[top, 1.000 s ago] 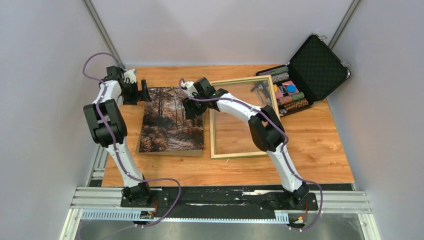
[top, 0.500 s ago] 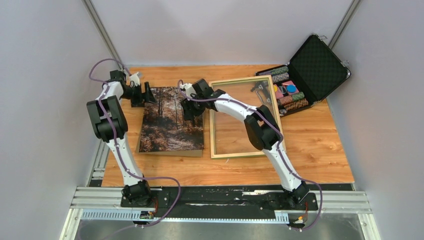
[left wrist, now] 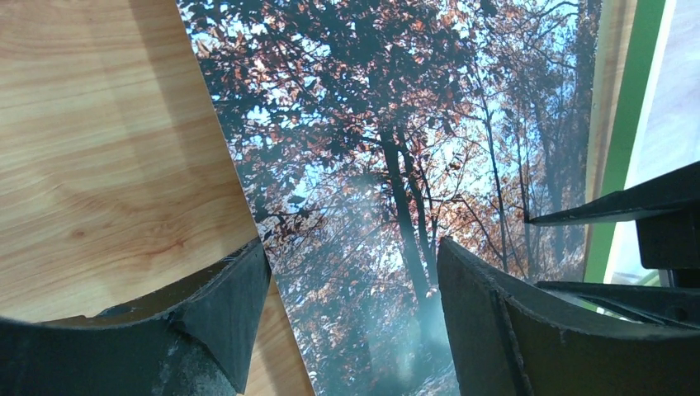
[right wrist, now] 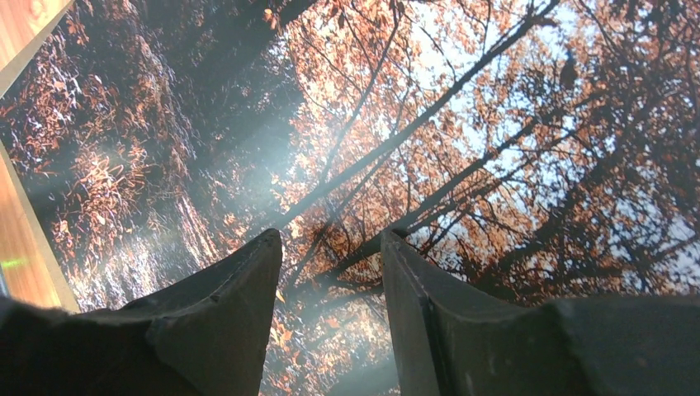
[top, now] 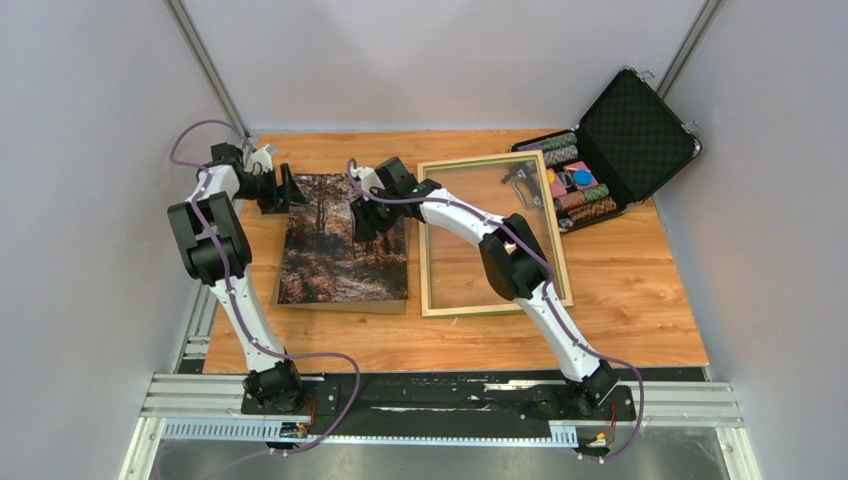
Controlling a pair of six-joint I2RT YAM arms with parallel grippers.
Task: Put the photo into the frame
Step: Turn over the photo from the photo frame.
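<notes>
The photo [top: 335, 255], a misty autumn forest print, lies flat left of centre on a brown backing board [top: 340, 304]. Right of it lies the frame [top: 470, 309], pale wood side up, glass inside; a green strip of it [left wrist: 631, 99] shows in the left wrist view. My left gripper [top: 291, 190] is at the photo's far left corner, open, its fingers [left wrist: 239, 305] straddling the photo's left edge [left wrist: 248, 214]. My right gripper [top: 372, 218] hangs open just above the photo's far right part, forest print [right wrist: 462, 124] filling its view. Between its fingers [right wrist: 239, 305] there is nothing.
An open black case [top: 610, 150] with poker chips stands at the back right, next to the frame's far corner. A small metal piece [top: 518, 185] lies inside the frame near that corner. Grey walls close in the wooden table [top: 640, 290] on three sides.
My right gripper has shifted left, further over the photo. The left gripper's jaws have narrowed somewhat at the photo's corner. Photo and frame have not moved.
</notes>
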